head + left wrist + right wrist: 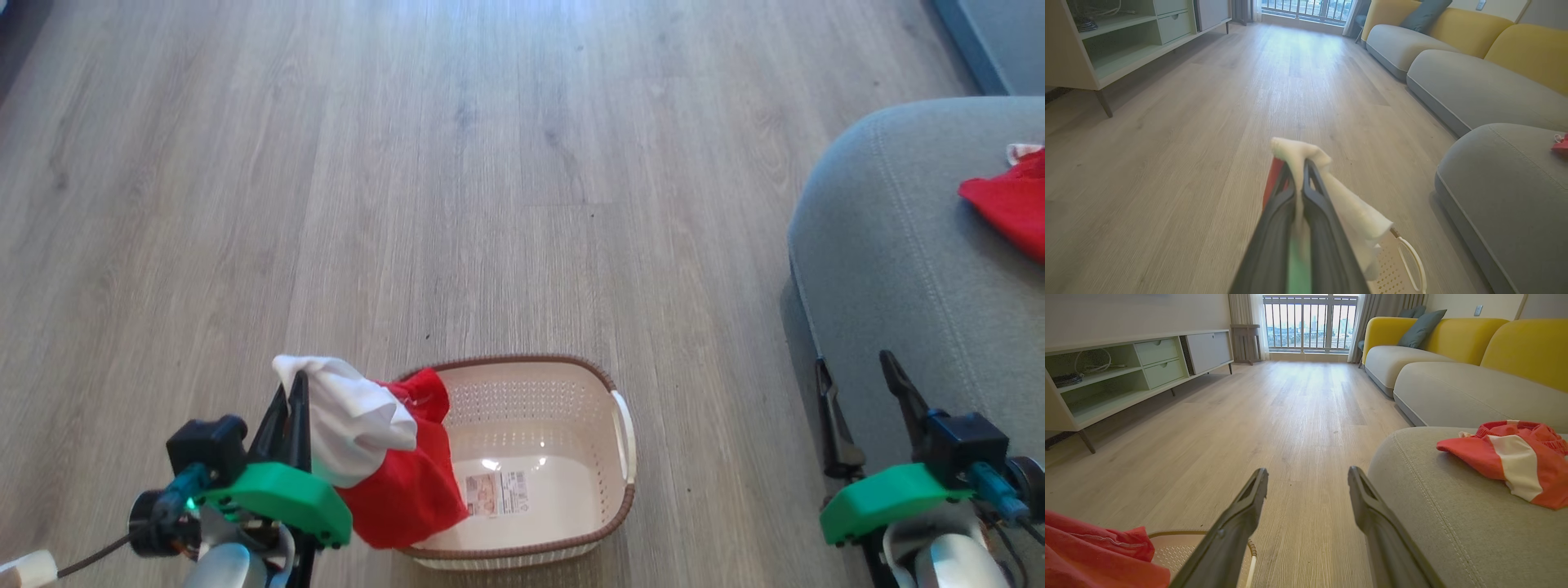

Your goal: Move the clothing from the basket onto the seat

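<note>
Right now the lifting step is in hand. The left gripper (291, 390) has its two long dark fingers pressed together on a soft bright red garment with a white panel (384, 465). They pinch a bunched white fold near their tips, and the rest hangs limp over the left end of the small oval cream plastic basket (522, 400). I cannot tell whether the lower hem is clear of the rim. The basket stands on the pale wood-plank floor (490, 163). Its smooth bottom shows bare around a label sticker (495, 492), so I take this for the last piece to go.

Another red garment with a white stripe (1511, 457) lies crumpled on the large grey upholstered seat (890, 245), well to the right of the basket. The right gripper (853, 363) hovers just beside the seat's rounded edge, its fingers spread wide apart with nothing between them.

The next move, as I judge it, is to raise the cloth until its tail clears the brown woven-look rim. It then has to be carried right across the floor and released over the seat's flat top. The fabric is floppy, so a trailing end could snag the perforated wall or the white side handle (624, 433) and drag the light basket along. The seat's coarse weave, crossed by light stitched seams, should keep the cloth from sliding off.
</note>
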`<state>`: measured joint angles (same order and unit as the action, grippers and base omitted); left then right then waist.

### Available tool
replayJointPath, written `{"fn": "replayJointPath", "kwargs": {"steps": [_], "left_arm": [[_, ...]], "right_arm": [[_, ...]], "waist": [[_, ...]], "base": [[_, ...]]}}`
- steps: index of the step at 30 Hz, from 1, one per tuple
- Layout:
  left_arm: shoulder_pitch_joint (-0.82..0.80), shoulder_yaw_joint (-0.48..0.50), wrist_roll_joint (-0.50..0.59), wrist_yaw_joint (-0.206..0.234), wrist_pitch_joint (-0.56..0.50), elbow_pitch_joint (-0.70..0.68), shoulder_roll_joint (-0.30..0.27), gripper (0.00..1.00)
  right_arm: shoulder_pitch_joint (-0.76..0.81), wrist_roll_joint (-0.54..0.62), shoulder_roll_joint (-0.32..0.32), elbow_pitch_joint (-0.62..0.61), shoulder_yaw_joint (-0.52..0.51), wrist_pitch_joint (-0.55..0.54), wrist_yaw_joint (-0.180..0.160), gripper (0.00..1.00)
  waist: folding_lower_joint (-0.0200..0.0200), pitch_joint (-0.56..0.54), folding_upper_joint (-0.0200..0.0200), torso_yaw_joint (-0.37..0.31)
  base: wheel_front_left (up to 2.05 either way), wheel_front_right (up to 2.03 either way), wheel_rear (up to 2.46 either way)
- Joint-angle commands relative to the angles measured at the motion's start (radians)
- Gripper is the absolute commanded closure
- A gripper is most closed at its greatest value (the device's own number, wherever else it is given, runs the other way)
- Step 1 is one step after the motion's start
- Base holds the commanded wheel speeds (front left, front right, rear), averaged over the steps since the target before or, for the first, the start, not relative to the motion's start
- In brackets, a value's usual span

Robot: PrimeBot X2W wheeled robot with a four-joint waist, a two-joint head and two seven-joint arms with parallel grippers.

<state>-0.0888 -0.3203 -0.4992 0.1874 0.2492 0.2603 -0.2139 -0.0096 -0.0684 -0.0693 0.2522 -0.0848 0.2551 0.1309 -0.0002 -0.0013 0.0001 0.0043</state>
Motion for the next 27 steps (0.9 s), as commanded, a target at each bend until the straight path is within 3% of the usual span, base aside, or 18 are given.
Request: {"fn": "replayJointPath", "kwargs": {"steps": [1,27], "left_arm": [[-0.043,0.046,0.011,-0.003,0.013,-0.045,-0.015,1.0],[-0.046,0.072,0.047,-0.027,0.013,-0.042,0.002,1.0]], "right_arm": [[-0.03,0.011,-0.015,-0.027,0.03,0.007,0.0,0.0],[-0.037,0.001,-0.005,-0.019,0.055,0.007,0.0,0.0]], "waist": [[0.0002,-0.005,-0.0001,-0.004],[0.0002,0.005,-0.0001,-0.004]], "base": [[0.0,0.0,0.0],[0.0,0.0,0.0]]}}
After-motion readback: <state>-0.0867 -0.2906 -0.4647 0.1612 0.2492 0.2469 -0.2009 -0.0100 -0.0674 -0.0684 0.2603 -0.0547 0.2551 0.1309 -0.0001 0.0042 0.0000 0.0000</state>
